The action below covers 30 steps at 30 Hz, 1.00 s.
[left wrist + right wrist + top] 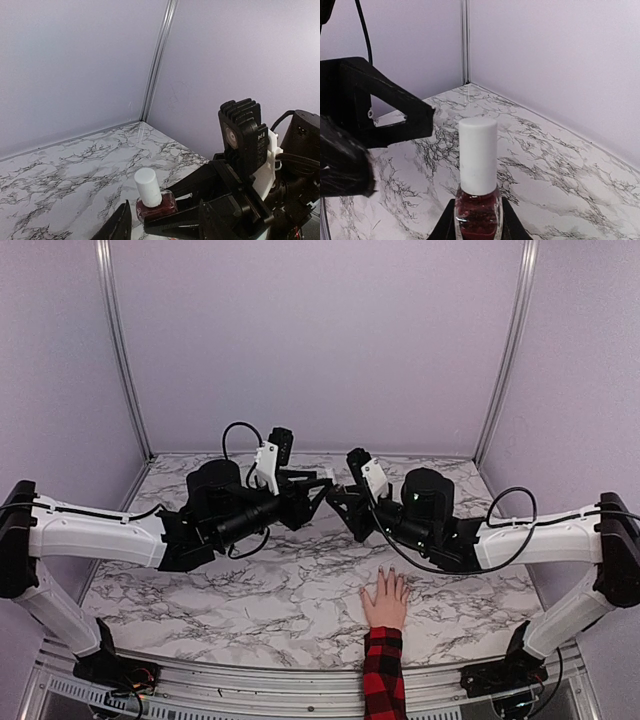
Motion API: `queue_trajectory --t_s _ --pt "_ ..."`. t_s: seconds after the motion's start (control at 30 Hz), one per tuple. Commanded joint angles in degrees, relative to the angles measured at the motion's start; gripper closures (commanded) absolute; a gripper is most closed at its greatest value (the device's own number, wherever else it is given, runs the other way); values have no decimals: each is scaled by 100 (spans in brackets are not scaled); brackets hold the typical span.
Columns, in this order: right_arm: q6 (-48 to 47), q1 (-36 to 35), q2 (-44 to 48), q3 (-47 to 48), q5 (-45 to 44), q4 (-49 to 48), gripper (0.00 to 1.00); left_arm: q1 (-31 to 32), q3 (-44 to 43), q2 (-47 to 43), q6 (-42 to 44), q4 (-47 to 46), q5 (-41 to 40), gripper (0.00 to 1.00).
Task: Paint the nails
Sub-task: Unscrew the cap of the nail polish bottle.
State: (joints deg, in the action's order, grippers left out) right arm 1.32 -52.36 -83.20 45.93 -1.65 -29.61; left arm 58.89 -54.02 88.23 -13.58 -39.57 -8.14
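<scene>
Presently, nearest the arm bases, the pale human hand (385,598) in a red-and-black plaid sleeve (382,672) lies flat on the white marble-patterned table (250,590), fingers pointing away. The nails (386,572) at its fingertips are too small to assess.

Beyond it, mid-table, the right gripper (478,210) is clamped on the small glass bottle of dark red polish (478,225) and holds it upright. The tall white cylindrical cap (478,152) is on. The left gripper (322,490) stands just beside that cap, jaws apart, gripping nothing.

Assessment: the cap has to come off before any painting.

- Centre the left jaws around the cap and close squarely.
- Twist about the bottle's axis, then lift straight up.
- Keep the right grip firm, or the bottle may turn with the cap.

The lilac back wall (320,340) stands well behind.
</scene>
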Motion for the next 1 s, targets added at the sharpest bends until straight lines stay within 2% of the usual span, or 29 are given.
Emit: queue_trajectory --t_s 0.0,0.17,0.3,0.5,0.6,0.73,0.97 --pt "-20 52 348 -17 373 -83 100 -278 267 -616 227 -257 1084 50" --pt "-321 56 702 -232 1299 -91 100 -471 658 -1167 889 -301 2606 40" --pt "-582 53 967 -278 2375 60 100 -561 930 -1578 1322 -299 3689 40" --pt "-911 51 964 83 4576 755 100 -563 1233 -2093 1914 -265 4413 40" --pt "-896 51 838 223 5289 881 100 -561 1118 -2076 2043 -72 5150 39" --pt "-784 51 645 407 5998 944 100 -555 889 -1905 2084 72 5705 41" --pt "-583 34 418 568 6528 899 100 -429 601 -1591 2228 72 5964 43"
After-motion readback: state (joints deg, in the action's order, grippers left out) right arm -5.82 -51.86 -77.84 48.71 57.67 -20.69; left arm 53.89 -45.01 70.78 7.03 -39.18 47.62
